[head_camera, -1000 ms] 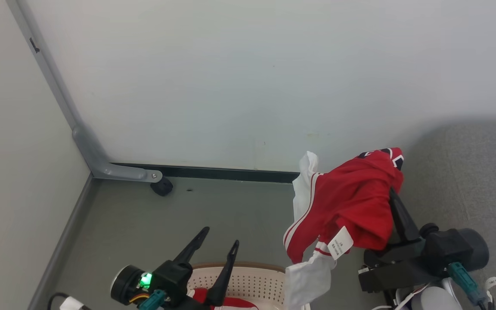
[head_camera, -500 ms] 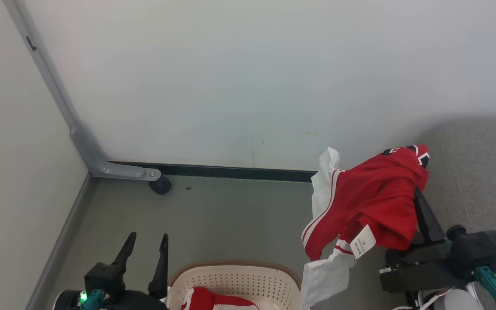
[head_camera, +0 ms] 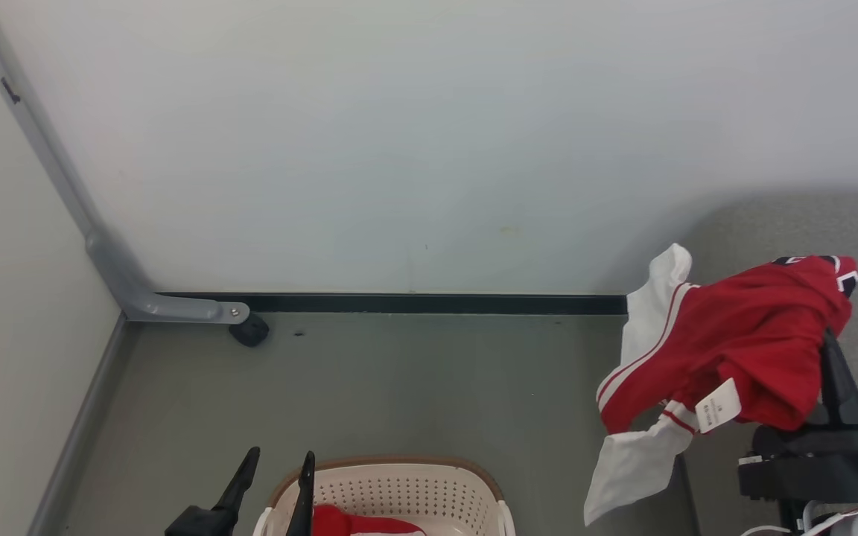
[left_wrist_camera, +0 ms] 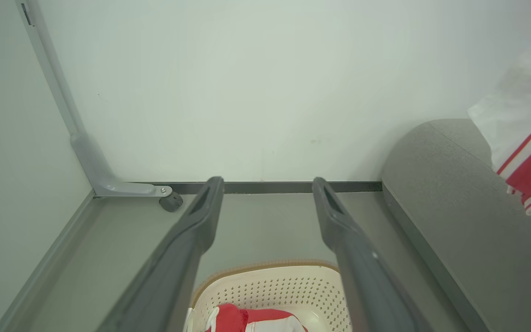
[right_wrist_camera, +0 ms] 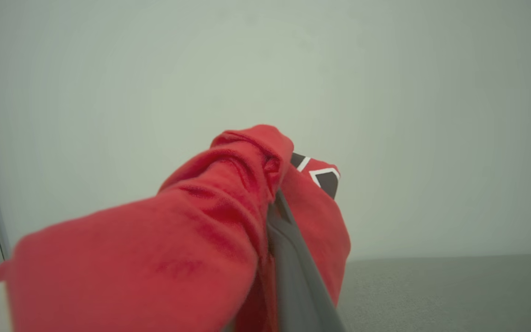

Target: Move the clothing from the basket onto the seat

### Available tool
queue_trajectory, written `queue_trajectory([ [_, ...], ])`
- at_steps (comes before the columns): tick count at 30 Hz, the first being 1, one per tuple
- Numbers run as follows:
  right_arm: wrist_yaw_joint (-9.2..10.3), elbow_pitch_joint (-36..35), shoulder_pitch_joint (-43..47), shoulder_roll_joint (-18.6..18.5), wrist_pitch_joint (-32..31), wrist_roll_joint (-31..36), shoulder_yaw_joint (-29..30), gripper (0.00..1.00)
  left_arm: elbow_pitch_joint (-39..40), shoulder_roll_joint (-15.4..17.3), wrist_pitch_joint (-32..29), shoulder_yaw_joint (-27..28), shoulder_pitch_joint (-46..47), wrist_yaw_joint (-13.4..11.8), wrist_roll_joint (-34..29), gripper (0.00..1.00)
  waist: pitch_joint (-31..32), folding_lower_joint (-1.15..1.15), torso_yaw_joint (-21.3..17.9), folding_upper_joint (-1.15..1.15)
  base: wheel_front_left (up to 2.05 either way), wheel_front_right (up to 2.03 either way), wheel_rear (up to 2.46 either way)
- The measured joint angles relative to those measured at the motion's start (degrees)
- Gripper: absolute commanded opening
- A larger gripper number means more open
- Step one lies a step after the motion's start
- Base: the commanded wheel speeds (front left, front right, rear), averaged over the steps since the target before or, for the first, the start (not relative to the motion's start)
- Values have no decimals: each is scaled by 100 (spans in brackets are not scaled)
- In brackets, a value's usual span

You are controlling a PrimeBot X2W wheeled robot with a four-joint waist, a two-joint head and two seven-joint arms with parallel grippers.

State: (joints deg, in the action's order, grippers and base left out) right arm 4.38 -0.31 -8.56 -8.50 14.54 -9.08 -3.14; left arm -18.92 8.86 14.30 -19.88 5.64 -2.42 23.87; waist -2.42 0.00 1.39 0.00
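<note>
Carefully, with my right end effector (head_camera: 830, 350) pinching the red garment (head_camera: 742, 335), I'd swing its hanging end over the sofa (left_wrist_camera: 450, 198) before releasing.

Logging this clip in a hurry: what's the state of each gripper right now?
Left gripper: open, holding nothing.
Right gripper: shut on the red garment.

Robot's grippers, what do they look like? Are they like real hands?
Not really. The left gripper has two long dark grey fingers tapering to narrow tips, like tongs. The right gripper has the same dark finger on a blocky black body.
</note>
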Motion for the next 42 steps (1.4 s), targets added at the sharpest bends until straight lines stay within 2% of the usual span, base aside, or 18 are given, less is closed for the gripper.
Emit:
queue_trajectory([
  [6,26,-188,5,-94,0,0,309,0,298,-68,0,-57,-37,154,-222,100,-37,0,-314,0,0,0,0],
  [20,67,-515,138,-69,0,56,474,0,843,-203,0,-154,130,548,-564,100,-251,0,-1345,0,0,0,0],
  [33,73,-584,226,132,0,66,582,0,1048,-182,1,-71,210,648,-791,100,-542,0,-2428,0,0,0,0],
  [42,116,-708,433,254,1,63,895,0,1088,-178,1,-211,388,751,-1072,100,-844,0,-3040,0,0,0,0],
])
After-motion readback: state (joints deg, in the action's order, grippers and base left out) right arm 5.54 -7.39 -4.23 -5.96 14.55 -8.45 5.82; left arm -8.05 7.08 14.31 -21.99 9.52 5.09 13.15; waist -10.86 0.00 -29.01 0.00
